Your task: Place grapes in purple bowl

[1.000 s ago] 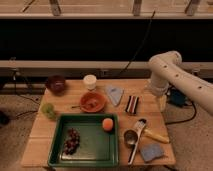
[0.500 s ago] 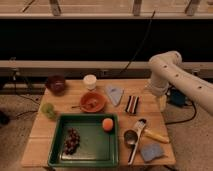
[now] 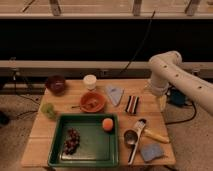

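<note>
— Over on the far right of the worktop [image 3: 40, 140], what did the arm just do?

— Nothing. The arm and its gripper [image 3: 161, 102] are right where they were a moment ago. The gripper hangs by the far right edge, spread wide, with nothing in it.

— Did the grapes move?

— No. The grapes [image 3: 71, 141] lie in the near left part of the green tray [image 3: 95, 147], same as before. The purple bowl [image 3: 55, 84] sits in the far left corner with no grapes in it. I think the job has not really started.

— What stands in the way?

— The gripper is well apart from the grapes, so it has to cross to the left side first. The tray has walls, so it should come down from above. An orange fruit [image 3: 107, 124] sits in the tray too, but apart from the grapes. On the way to the purple bowl there is a green clump [image 3: 49, 110] just left of the tray. An orange bowl [image 3: 92, 102] stands just behind the tray, and a white cup [image 3: 90, 81] is near the purple bowl, on its right.

— And the near right?

— A metal cup [image 3: 130, 137] and a blue sponge [image 3: 151, 152]. They are out of the way.
</note>
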Available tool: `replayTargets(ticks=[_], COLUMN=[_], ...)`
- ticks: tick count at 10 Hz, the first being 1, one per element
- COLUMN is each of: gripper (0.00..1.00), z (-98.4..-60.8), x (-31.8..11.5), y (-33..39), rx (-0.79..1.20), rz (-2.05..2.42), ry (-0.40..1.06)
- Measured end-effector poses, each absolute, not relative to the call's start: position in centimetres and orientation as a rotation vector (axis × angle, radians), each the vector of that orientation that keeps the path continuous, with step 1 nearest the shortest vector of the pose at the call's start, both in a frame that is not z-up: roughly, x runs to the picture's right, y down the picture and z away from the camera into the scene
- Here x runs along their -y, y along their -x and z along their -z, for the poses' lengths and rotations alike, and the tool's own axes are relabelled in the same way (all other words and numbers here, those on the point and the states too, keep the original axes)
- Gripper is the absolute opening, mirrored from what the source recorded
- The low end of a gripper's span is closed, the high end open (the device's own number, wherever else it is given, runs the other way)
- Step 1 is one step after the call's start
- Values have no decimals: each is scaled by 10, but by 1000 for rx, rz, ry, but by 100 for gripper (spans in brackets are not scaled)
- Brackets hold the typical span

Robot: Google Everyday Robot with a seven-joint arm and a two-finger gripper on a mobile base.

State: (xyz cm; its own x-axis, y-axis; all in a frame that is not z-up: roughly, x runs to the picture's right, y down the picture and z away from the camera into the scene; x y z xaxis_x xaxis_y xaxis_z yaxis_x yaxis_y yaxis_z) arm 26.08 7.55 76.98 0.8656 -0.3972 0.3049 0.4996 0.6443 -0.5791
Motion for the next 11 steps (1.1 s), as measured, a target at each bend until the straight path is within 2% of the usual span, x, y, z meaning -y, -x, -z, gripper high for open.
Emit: replayTargets(ticks=[5, 11], gripper=[80, 80], z=[-763, -756], x=[-98, -138], y=[-229, -85], rx=[212, 368], rz=[576, 742], ry=[691, 671])
